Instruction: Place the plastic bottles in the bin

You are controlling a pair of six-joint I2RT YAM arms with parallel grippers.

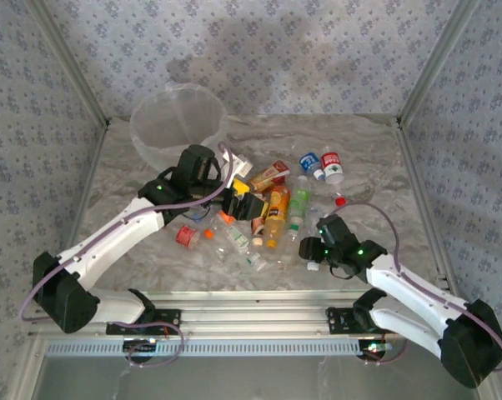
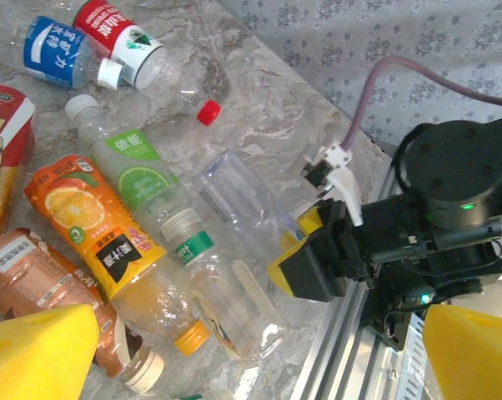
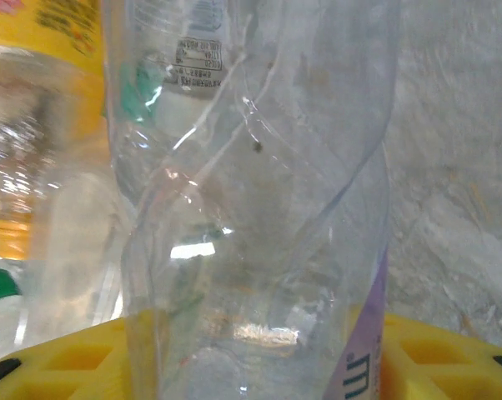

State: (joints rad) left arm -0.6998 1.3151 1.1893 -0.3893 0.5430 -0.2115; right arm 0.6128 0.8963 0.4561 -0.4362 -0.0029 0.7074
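Observation:
Several plastic bottles lie in a pile mid-table: an orange juice bottle (image 1: 276, 212) (image 2: 92, 225), a lime-green labelled one (image 1: 298, 204) (image 2: 138, 171), a blue-labelled one (image 2: 59, 54) and a red-labelled one (image 2: 113, 29). The bin (image 1: 178, 125) stands at the far left. My left gripper (image 1: 241, 198) (image 2: 251, 358) hovers open over the pile, its yellow fingertips (image 2: 34, 350) wide apart above a clear crushed bottle (image 2: 234, 308). My right gripper (image 1: 313, 246) (image 3: 255, 367) is shut on another clear bottle (image 3: 259, 192) (image 2: 238, 192) that lies on the table.
A red and yellow carton (image 1: 269, 175) (image 2: 5, 142) lies among the bottles. A red cap (image 1: 340, 201) (image 2: 208, 112) sits on a bottle on the marble top. A crushed red-labelled bottle (image 1: 187, 236) lies under the left arm. The aluminium rail (image 1: 251, 317) runs along the near edge.

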